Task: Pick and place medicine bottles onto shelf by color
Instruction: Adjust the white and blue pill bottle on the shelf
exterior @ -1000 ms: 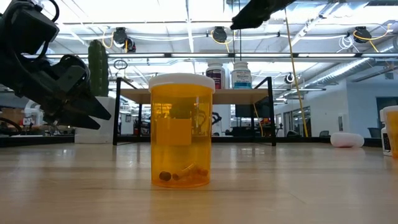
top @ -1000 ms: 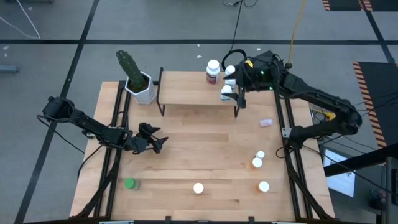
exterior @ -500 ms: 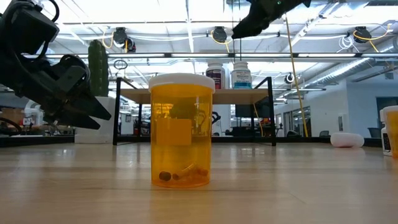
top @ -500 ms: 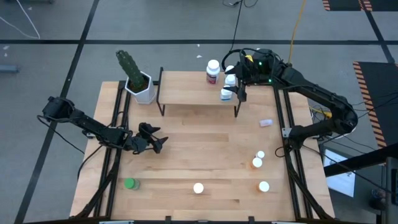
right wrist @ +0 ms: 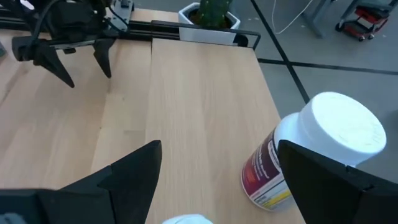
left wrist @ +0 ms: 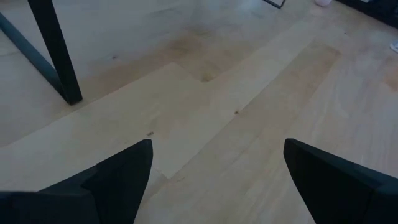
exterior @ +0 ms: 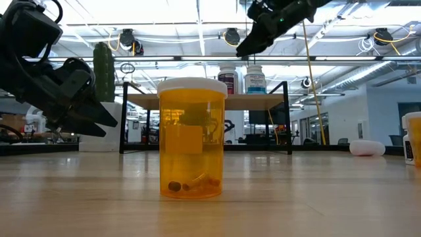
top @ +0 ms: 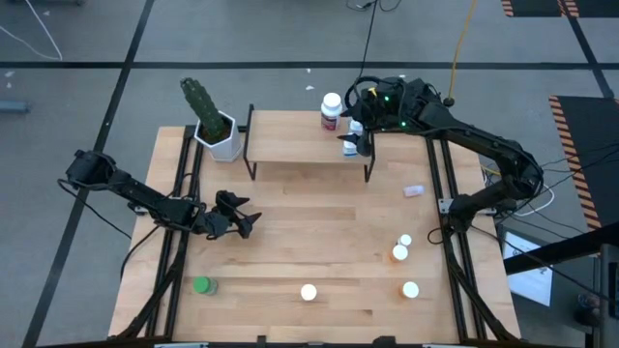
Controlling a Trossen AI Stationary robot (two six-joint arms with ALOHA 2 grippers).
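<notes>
The shelf (top: 305, 142) stands at the table's far side. On its right end stand a dark-red-labelled medicine bottle (right wrist: 314, 152) and a blue-white one (exterior: 255, 79). My right gripper (right wrist: 219, 148) hovers open above that end, the dark-red bottle just beyond one finger and a white cap (right wrist: 184, 219) below it. My left gripper (top: 248, 223) waits open low over the table's left middle. An orange bottle (exterior: 192, 138), a green one (top: 201, 285) and other bottles (top: 399, 252) stand on the table.
A cactus in a white pot (top: 219, 134) stands at the shelf's left end. A pinkish bottle (top: 414, 191) lies on its side near the right edge. A black shelf leg (left wrist: 59, 56) rises in front of my left gripper. Bare wood lies between the shelf and the near bottles.
My right gripper has moved above the shelf's right end toward the table's left and far edge, sinking a little, closer to the dark-red-labelled bottle. Its fingers stay open. The bottles have not moved.
</notes>
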